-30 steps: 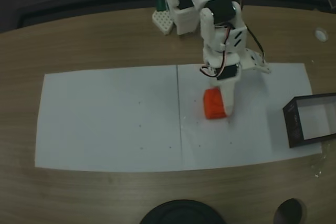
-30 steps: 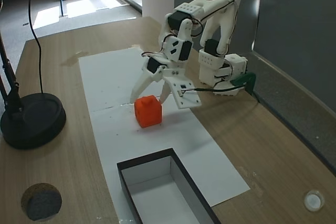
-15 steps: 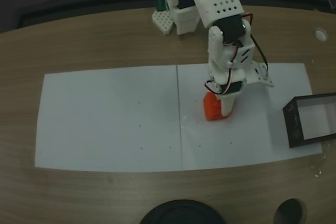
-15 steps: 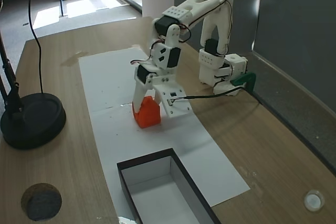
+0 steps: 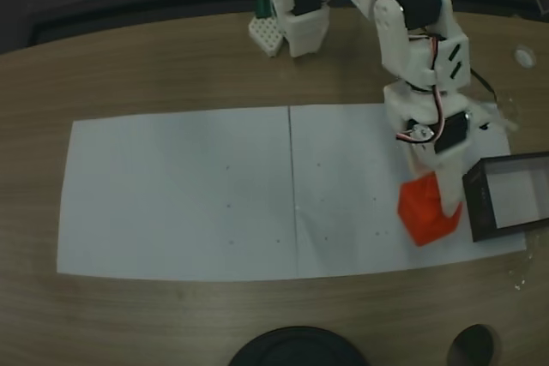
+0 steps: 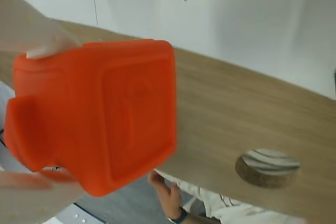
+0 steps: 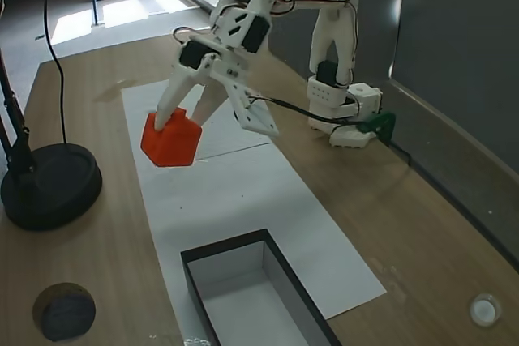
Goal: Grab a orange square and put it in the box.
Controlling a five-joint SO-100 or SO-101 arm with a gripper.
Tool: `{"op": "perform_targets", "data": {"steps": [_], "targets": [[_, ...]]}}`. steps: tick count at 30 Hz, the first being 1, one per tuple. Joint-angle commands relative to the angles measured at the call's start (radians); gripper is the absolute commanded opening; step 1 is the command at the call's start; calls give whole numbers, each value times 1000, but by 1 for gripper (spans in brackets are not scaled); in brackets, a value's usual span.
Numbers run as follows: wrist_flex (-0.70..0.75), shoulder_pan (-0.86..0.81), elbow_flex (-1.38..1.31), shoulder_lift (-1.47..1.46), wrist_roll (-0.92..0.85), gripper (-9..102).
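One second back the orange square (image 7: pixel 171 140) sat on the white paper (image 5: pixel 180 195); now it hangs tilted above the bench (image 7: pixel 405 200), clamped in the fingers (image 7: pixel 166 119), short of the box (image 7: pixel 243 301), so only carrying and dropping it in seem left

Smooth, slightly glossy plastic orange square (image 7: pixel 170 141); matt white paper sheet (image 5: pixel 180 190); wood-grain table (image 5: pixel 171 66)

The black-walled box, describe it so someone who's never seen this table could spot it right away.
Start at the long white paper sheet lying on the wooden table. At the sheet's end farthest from the arm's base sits the box, partly cut off by the picture's edge in both fixed views. It is a shallow rectangular tray with thin black walls and a pale floor.
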State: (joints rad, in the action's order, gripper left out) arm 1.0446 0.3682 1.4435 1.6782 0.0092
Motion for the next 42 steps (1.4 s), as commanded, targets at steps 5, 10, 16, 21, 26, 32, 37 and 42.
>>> {"op": "perform_targets", "data": {"steps": [5,10,16,21,26,32,37,42], "targets": [[17,160,-175,-51,8,9],[14,296,-212,-123,8,9],[28,293,-411,-255,6,9],[100,279,-620,-420,8,9],[160,276,-831,-600,18,9],[295,281,-1088,-735,34,9],[380,333,-1203,-753,31,9],[423,293,-1299,-752,26,9]]}}
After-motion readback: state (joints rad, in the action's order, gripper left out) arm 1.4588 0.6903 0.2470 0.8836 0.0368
